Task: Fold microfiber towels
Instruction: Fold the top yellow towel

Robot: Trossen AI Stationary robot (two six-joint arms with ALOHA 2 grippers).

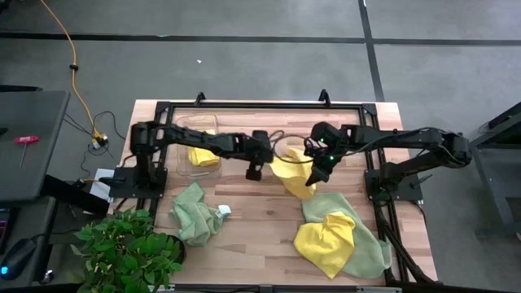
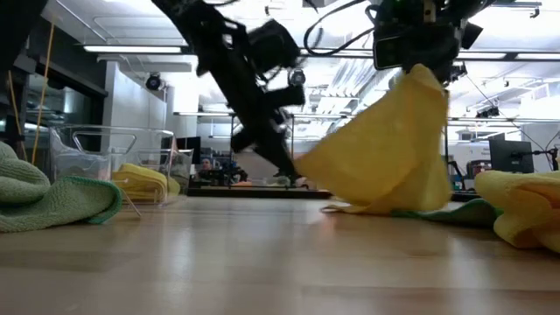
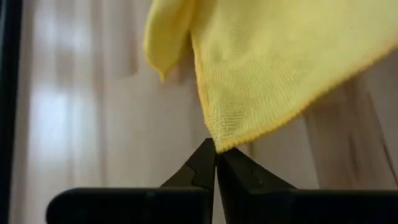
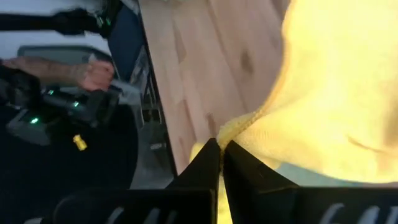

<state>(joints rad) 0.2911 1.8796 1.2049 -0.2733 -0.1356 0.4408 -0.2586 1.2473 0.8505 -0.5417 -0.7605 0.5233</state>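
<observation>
On the near part of the wooden table [image 1: 260, 236] lie three of the five microfiber towels. At the near right, a crumpled yellow towel [image 1: 326, 236] sits on top of a spread sage green towel [image 1: 366, 244]. At the near left, a second green towel [image 1: 194, 213] lies bunched just beside the leafy plant [image 1: 126, 248] at the table's corner.

Farther in, at mid-table, both arms meet on one yellow towel, the held towel [image 1: 291, 173]. The right gripper [image 1: 316, 173] has its fingers pressed together on an upper corner of it; in the low view the cloth hangs from this gripper [image 2: 420, 61] in a broad drape, its lower edge touching the wood. The right wrist view shows the closed tips [image 4: 219, 149] with yellow fabric against them. The left gripper [image 1: 254, 171] reaches in from the other side. In the left wrist view its fingers [image 3: 216, 163] are pinched shut on the very corner of the hem, with only the edge of the cloth caught between them.

Farther still, toward the back left, a clear plastic bin [image 1: 198, 146] stands on the table with the third yellow towel [image 1: 203, 155] inside it.

That makes three yellow towels and two green ones, two arms, one bin and one plant.

Beyond the table, the right wrist view catches a person's hand [image 4: 87, 71] off the table's edge.
</observation>
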